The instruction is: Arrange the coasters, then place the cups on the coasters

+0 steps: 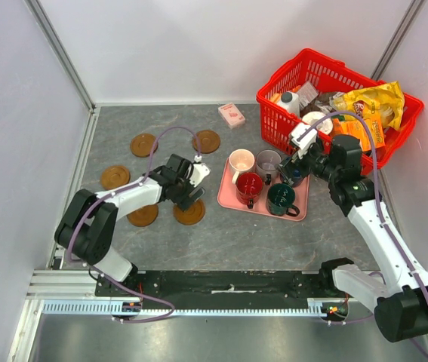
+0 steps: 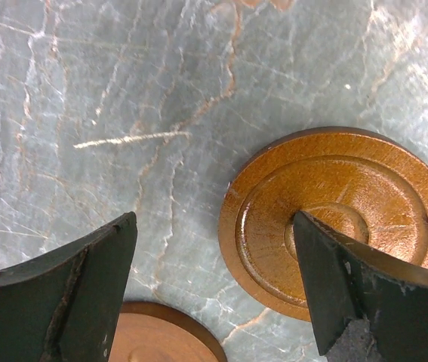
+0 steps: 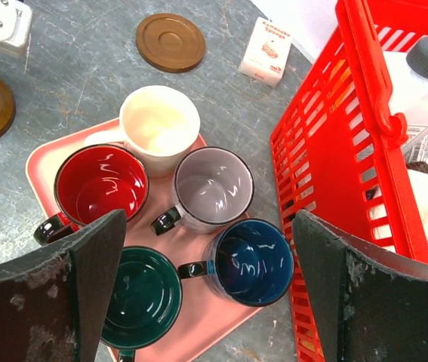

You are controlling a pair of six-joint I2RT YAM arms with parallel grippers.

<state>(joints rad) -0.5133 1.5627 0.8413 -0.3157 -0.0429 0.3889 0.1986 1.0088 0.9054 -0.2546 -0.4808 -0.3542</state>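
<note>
Five brown coasters lie on the table's left half: two at the back (image 1: pixel 143 144) (image 1: pixel 206 140), one at the left (image 1: pixel 115 177) and two in front (image 1: pixel 143 216) (image 1: pixel 189 213). My left gripper (image 1: pixel 189 197) (image 2: pixel 214 222) hangs open just above the front pair, one fingertip over the ringed coaster (image 2: pixel 338 219), nothing held. The cups stand on a pink tray (image 1: pixel 229 197): cream (image 3: pixel 159 121), red (image 3: pixel 100 185), grey (image 3: pixel 214 187), navy (image 3: pixel 251 260), dark green (image 3: pixel 140 298). My right gripper (image 1: pixel 293 170) (image 3: pixel 210 219) is open above the navy and grey cups, empty.
A red basket (image 1: pixel 270 113) (image 3: pixel 312 151) full of groceries stands at the back right, close beside the tray and my right gripper. A small pink-and-white box (image 1: pixel 231 115) lies near the back wall. White walls enclose the table on three sides.
</note>
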